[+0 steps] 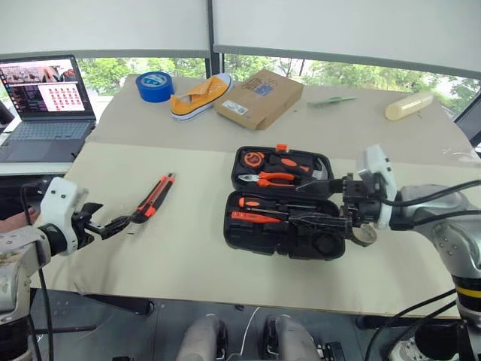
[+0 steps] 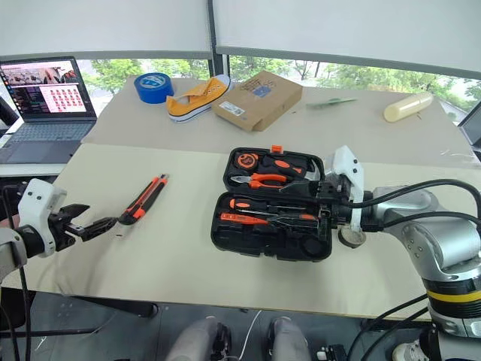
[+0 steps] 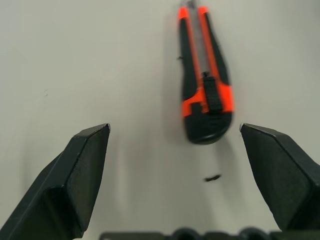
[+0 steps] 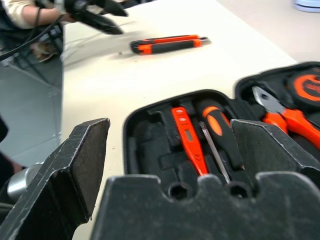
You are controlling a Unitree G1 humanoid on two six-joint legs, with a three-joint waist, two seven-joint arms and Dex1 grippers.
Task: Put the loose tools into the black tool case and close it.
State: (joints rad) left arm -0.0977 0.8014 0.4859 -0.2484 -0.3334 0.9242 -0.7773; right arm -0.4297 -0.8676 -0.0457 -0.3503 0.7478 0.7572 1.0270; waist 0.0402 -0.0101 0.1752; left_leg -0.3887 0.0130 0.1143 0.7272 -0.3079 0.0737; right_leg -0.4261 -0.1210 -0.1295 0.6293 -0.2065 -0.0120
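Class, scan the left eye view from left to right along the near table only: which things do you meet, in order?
Left gripper → utility knife → black tool case → right gripper.

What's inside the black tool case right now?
The black tool case holds pliers, a tape measure, a screwdriver and a tester pen. The right pincer hides its right-hand slots.

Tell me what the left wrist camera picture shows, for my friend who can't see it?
An orange-and-black utility knife lies flat on a pale tabletop. The left gripper points at it with its two black fingers spread wide open, not touching the knife, whose rounded end lies nearest the fingers.
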